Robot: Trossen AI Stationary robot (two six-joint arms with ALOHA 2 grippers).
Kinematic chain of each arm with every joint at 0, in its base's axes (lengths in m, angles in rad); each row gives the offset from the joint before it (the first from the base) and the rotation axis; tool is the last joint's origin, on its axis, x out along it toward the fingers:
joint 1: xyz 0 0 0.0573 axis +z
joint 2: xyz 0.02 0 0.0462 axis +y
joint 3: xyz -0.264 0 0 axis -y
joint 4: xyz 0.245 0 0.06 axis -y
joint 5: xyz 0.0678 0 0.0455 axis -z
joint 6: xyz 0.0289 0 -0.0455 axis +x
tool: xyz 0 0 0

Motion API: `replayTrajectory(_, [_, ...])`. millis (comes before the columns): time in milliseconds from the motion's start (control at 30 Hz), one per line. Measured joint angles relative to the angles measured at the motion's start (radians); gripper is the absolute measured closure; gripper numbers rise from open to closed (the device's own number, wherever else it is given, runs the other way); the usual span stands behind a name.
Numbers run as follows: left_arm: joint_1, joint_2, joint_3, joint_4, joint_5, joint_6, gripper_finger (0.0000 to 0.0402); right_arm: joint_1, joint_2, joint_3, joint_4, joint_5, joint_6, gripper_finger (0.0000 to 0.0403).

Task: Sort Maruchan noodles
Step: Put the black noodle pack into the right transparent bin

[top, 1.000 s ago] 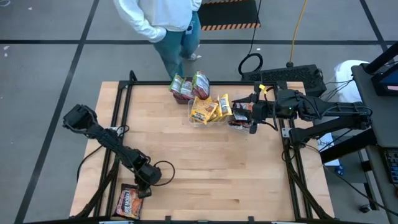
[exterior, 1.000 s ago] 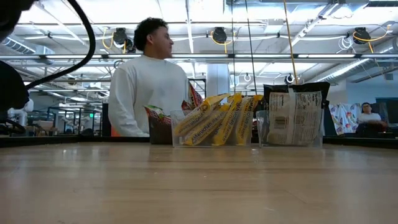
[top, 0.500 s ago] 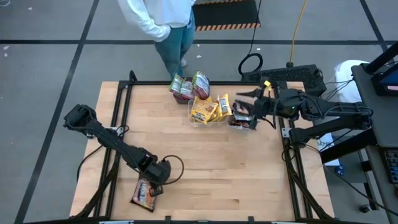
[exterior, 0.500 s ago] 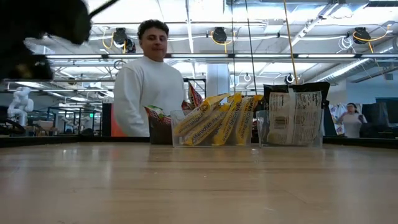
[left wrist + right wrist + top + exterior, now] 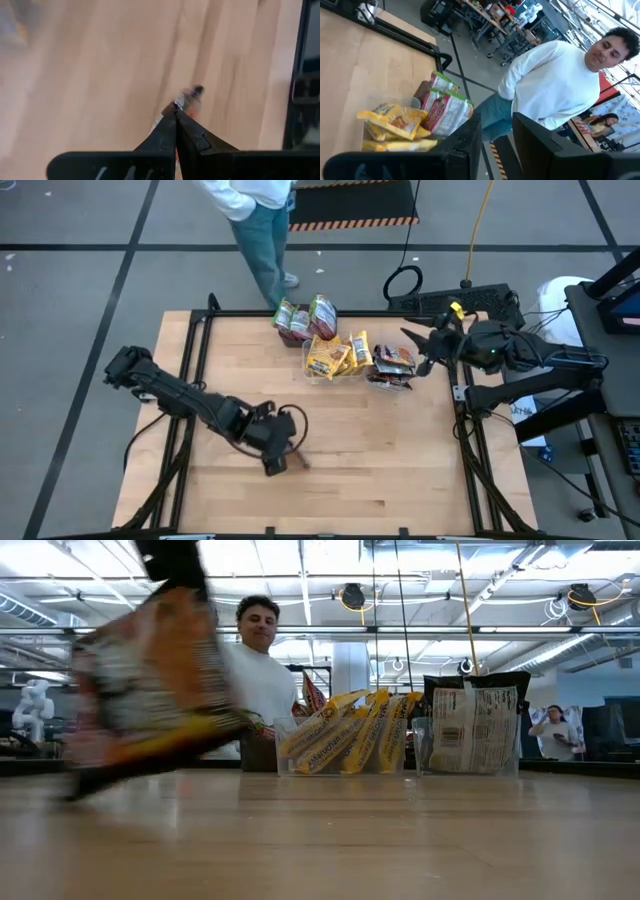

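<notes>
The dark packet [image 5: 150, 670] hangs pinched in my left hand [image 5: 275, 463], fingers clamped shut on its edge, above the near-left tabletop [image 5: 400, 470]. I carry it up and across toward the far-right tub [image 5: 390, 370] of dark packets. My right hand [image 5: 418, 352] draws back from it, fingers apart, empty.

Bright overhead ceiling lights — the packet [image 5: 150, 680] in the low view smears, probably motion blur.

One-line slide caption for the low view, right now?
Left gripper carries a dark ramen packet past sorted packets in clear tubs.
</notes>
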Motion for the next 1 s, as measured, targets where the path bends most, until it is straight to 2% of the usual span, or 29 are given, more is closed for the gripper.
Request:
replayTrajectory(100, [0.031,0.000,0.050,0.002,-0.054,0.055,0.0401,0.000,-0.029,0.000,-0.039,0.018,0.012,0.0300])
replayTrajectory(233, [0.073,0.000,0.094,0.046,-0.113,0.140,0.0401,0.000,-0.064,0.000,-0.074,0.104,0.055,0.0300])
replayTrajectory(433, [0.145,0.002,0.119,0.164,-0.119,0.271,0.0401,0.000,-0.114,0.000,-0.110,0.126,0.061,0.0300])
replayTrajectory(600, [0.208,0.006,0.119,0.272,-0.118,0.375,0.0401,0.000,-0.153,0.000,-0.161,0.126,0.127,0.0300])
replayTrajectory(1000, [0.340,0.005,0.119,0.554,-0.118,0.547,0.0401,0.000,-0.191,0.000,-0.317,0.127,0.216,0.0300])
